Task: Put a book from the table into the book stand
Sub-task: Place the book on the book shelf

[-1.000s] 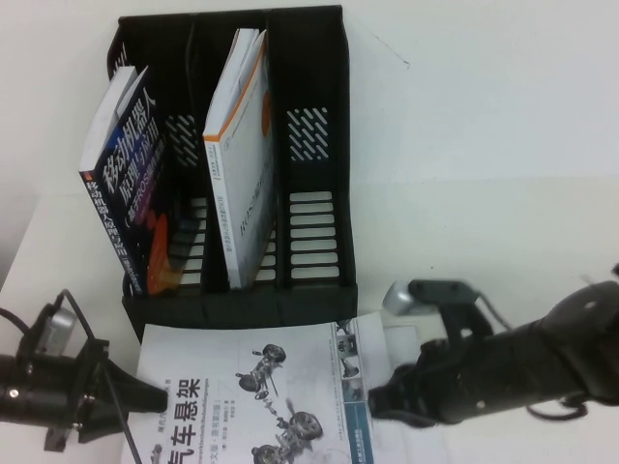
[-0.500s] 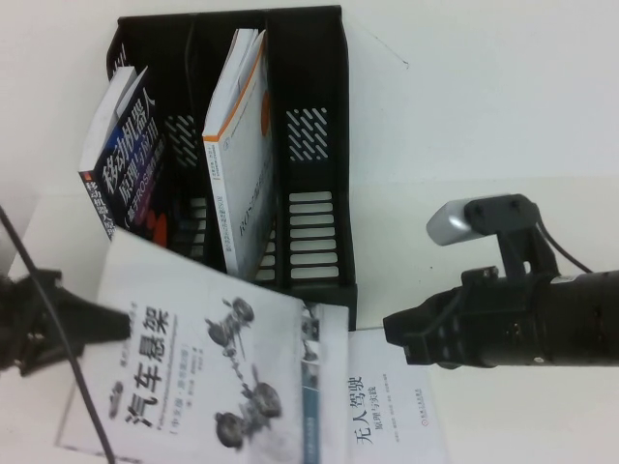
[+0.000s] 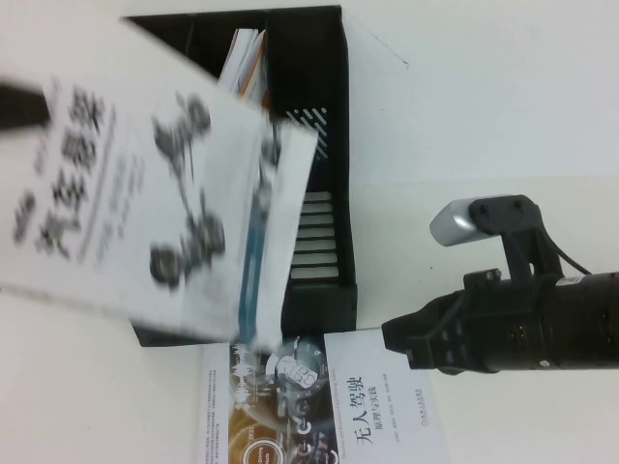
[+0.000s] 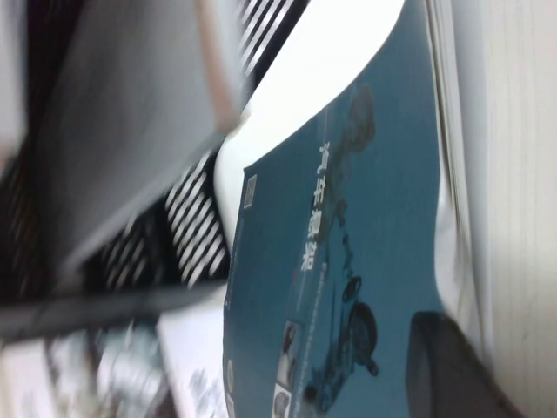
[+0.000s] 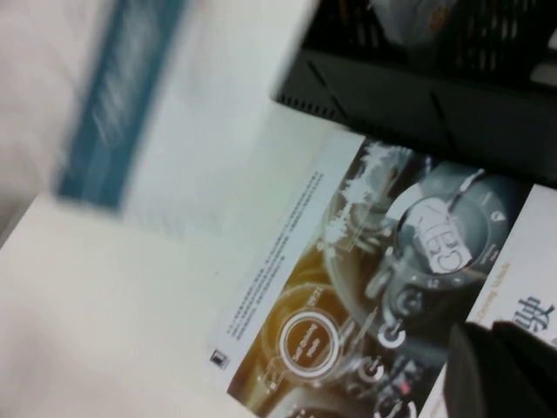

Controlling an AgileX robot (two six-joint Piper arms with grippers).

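Lifted clear of the tabletop (image 3: 503,116) since a second ago, the large thin white paperback with the bold black title and grey axle drawing (image 3: 145,184) now hangs tilted in the upper left of the high view, blurred, covering the left and middle compartments of the black plastic three-slot book stand (image 3: 324,145). Half a second back it was only partly raised in front of the stand.

Only a dark strip of the left tool (image 3: 21,104) shows at the upper left edge of the high view, meeting the book's far-left edge; it appears clenched on that edge, since nothing else holds the book up. The right tool (image 3: 398,340) sits at the lower right, apart from the raised book and above a second white book with a dark photo panel (image 3: 319,396) lying flat on the tabletop; its fingers are shut on nothing.

My judgement: the book's long axis runs slantwise across the stand rather than along a slot, so it needs turning edge-down and lining up with the empty right compartment, which lies to the book's right. Its left-held cover may sag or catch a divider.
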